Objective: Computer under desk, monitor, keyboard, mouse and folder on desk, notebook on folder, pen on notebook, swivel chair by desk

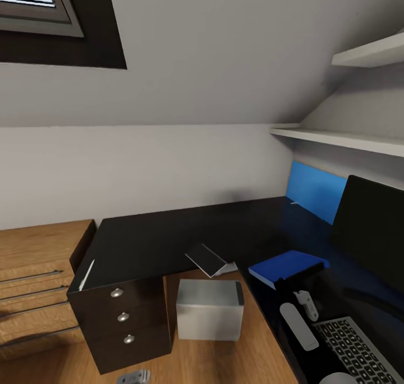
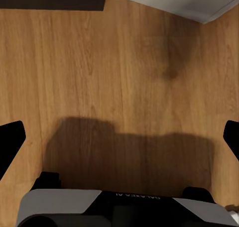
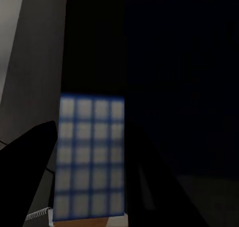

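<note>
The blue folder (image 1: 283,265) lies on the black desk (image 1: 168,235) in front of the monitor (image 1: 373,232). My right gripper (image 1: 303,286) is at the folder's near edge and shut on it; in the right wrist view the blue folder (image 3: 89,157) sits between the two dark fingers (image 3: 30,177). The keyboard (image 1: 359,350) lies on the desk nearest me. The notebook (image 1: 209,260) rests tilted at the desk's inner corner edge. The white pen (image 1: 87,274) lies at the desk's left edge. The grey computer (image 1: 210,310) stands on the floor at the desk's inner corner. My left gripper (image 2: 119,137) hangs open over the floor.
The desk's drawer unit (image 1: 123,316) with round silver knobs stands left of the computer. A wooden dresser (image 1: 33,277) adjoins it on the left. A blue wall panel (image 1: 314,190) and white shelves (image 1: 336,138) are behind the monitor. Wooden floor (image 1: 224,361) lies between the desk's wings.
</note>
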### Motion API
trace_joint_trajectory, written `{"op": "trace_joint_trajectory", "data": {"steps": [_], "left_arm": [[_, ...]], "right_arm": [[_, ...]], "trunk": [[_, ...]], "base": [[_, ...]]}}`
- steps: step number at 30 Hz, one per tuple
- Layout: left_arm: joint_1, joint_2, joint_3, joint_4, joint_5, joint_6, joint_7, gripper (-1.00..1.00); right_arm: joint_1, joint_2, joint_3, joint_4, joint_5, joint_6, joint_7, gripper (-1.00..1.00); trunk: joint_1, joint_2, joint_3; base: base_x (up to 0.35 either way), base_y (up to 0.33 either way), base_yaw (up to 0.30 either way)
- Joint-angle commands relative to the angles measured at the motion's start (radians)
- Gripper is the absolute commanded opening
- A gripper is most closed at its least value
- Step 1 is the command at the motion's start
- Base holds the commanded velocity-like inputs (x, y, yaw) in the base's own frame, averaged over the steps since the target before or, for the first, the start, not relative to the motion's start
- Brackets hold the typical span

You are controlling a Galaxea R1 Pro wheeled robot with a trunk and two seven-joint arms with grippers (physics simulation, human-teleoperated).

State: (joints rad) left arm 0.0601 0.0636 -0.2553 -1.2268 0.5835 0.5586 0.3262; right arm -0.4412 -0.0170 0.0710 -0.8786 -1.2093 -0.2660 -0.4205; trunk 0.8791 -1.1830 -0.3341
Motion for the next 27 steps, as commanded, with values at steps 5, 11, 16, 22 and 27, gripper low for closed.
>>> {"op": "trace_joint_trajectory", "data": {"steps": [5,11,16,22,27], "left_arm": [[0.0,0.0,-0.004,-0.001,0.008,0.001,0.011,1.0],[0.0,-0.001,-0.004,0.0,0.007,0.001,0.011,1.0],[0.0,-0.001,-0.004,0.0,0.006,0.002,0.011,1.0],[0.0,-0.001,-0.004,0.0,0.006,0.002,0.011,1.0],[0.0,-0.001,-0.004,0.0,0.006,0.002,0.011,1.0]], "right_arm": [[-0.001,-0.001,0.006,-0.001,-0.007,-0.007,-0.004,-1.0],[-0.001,-0.001,0.006,-0.001,-0.007,-0.007,-0.003,-1.0],[-0.001,-0.001,0.006,-0.002,-0.007,-0.007,-0.003,-1.0],[-0.001,-0.001,0.006,-0.002,-0.007,-0.007,-0.003,-1.0],[-0.001,-0.001,0.005,-0.002,-0.007,-0.007,-0.003,-1.0]], "trunk": [[0.019,-0.036,-0.017],[0.042,-0.078,-0.036],[0.062,-0.113,-0.051],[0.085,-0.155,-0.07],[0.085,-0.155,-0.07]], "base": [[0.0,0.0,0.0],[0.0,0.0,0.0],[0.0,0.0,0.0],[0.0,0.0,0.0],[0.0,0.0,0.0]]}}
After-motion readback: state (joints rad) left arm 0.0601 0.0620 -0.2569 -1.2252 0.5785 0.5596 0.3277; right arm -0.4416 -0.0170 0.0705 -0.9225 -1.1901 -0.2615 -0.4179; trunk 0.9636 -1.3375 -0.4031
